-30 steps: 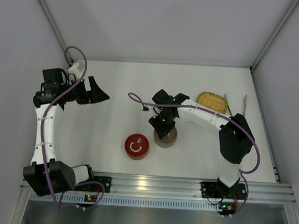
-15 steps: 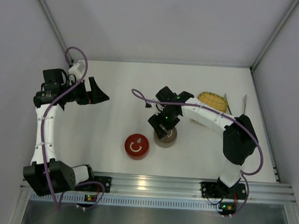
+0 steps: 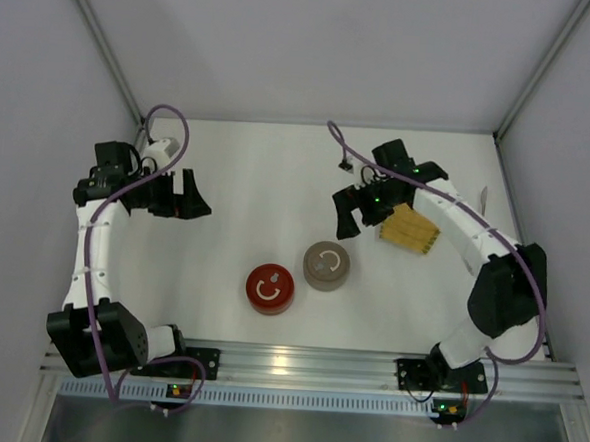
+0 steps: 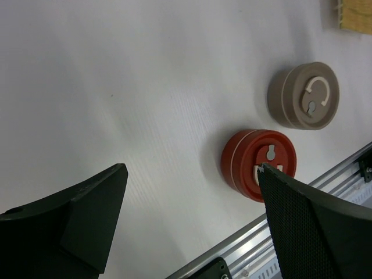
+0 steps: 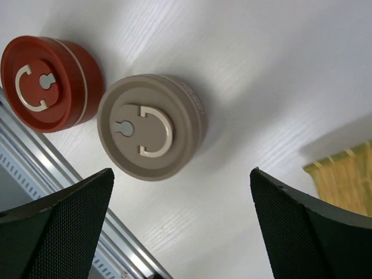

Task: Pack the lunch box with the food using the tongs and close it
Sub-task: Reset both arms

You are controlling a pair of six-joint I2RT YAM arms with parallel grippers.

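The white table (image 3: 268,169) is boxed in by pale grey walls, with an aluminium rail (image 3: 307,360) at the near edge. The left gripper (image 3: 196,195) is held wide open over bare table, then the red container (image 3: 270,289) and tan container (image 3: 326,266) are sat just beside each other, lids on. The right gripper (image 3: 348,212) is spread open with nothing in it, left of the yellow mat (image 3: 412,228), and the tongs (image 3: 484,200) are laid by the right wall.

left gripper (image 4: 190,170) spread wide | red round box (image 4: 256,160) just ahead | taupe round box (image 4: 305,96) beyond | yellow mat (image 4: 353,14) farthest
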